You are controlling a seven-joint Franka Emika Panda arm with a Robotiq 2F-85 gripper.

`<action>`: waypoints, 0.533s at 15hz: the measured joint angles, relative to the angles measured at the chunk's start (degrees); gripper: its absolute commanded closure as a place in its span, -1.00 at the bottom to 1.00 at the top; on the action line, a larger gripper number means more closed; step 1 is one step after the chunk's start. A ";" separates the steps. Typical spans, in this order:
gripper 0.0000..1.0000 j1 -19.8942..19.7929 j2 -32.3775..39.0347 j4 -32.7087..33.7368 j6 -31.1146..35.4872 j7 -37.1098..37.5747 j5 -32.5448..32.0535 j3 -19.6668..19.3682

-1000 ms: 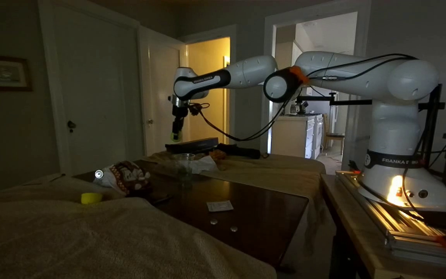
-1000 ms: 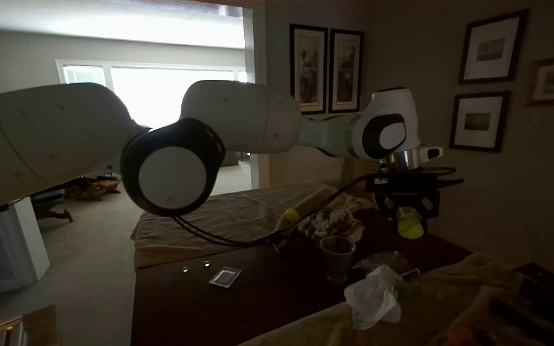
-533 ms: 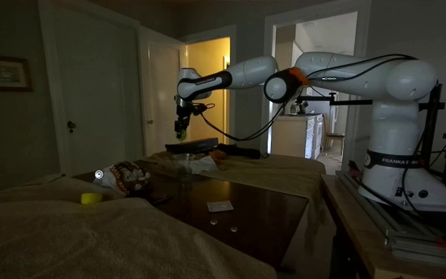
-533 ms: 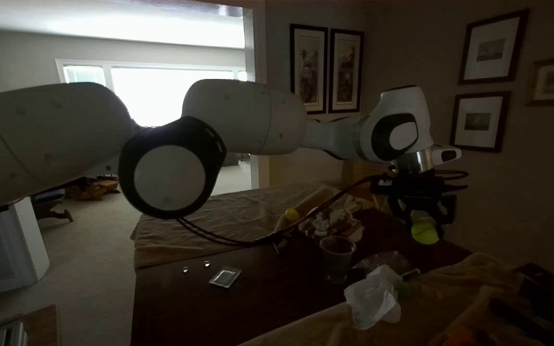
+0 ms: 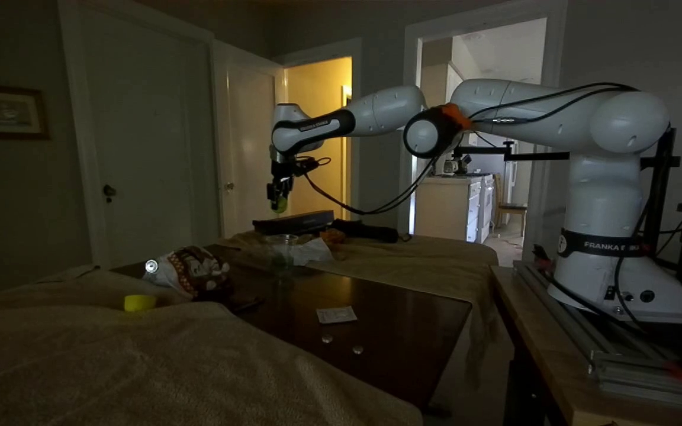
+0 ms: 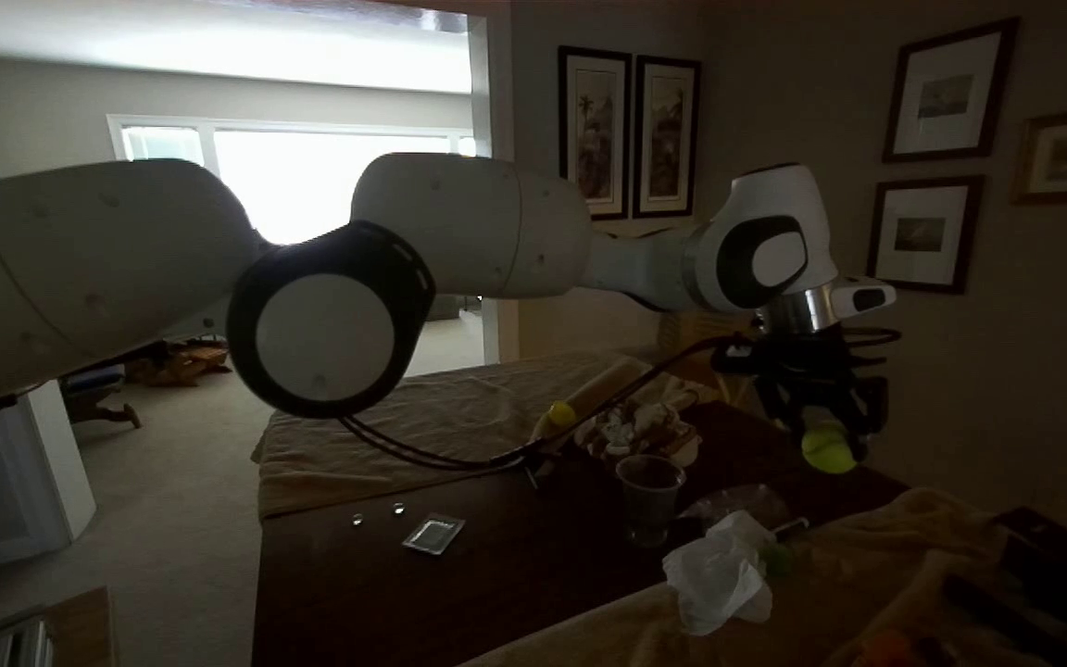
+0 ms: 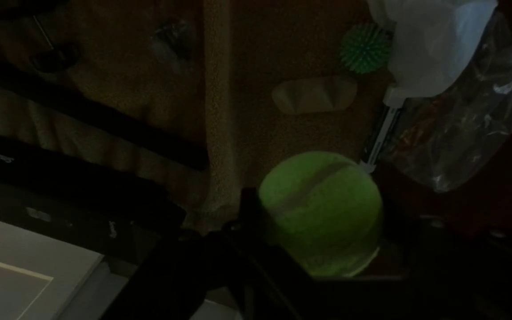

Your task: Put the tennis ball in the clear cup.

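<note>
The tennis ball (image 7: 322, 209) is yellow-green with a pale seam and fills the middle of the wrist view. My gripper (image 6: 830, 431) is shut on it, with a dark finger on each side. The ball also shows below the fingers in both exterior views (image 6: 828, 450) (image 5: 280, 205). My gripper (image 5: 279, 198) holds it in the air, above table height. The clear cup (image 6: 650, 505) stands upright on the dark table; it also shows in an exterior view (image 5: 282, 251). In an exterior view the ball is up and to the right of the cup. I cannot make out the cup in the wrist view.
A crumpled white bag (image 6: 719, 574) lies beside the cup, with a clear plastic bag (image 7: 465, 129), a green spiky ball (image 7: 365, 48) and a marker (image 7: 380, 133). A patterned bag (image 5: 193, 269), a yellow object (image 5: 140, 303), a flat packet (image 5: 336, 315) and a black box (image 5: 293, 222) also lie around.
My gripper has moved to the right in both exterior views with the ball in it, and has tilted a little. The cup and the other things have not moved.
</note>
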 measured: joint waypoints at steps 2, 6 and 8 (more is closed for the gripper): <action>-0.35 0.03 0.00 0.00 0.06 0.00 0.00 0.08; 0.15 0.02 0.00 0.00 0.35 -0.13 0.00 0.81; 0.15 0.01 0.01 -0.06 0.38 -0.13 0.00 0.83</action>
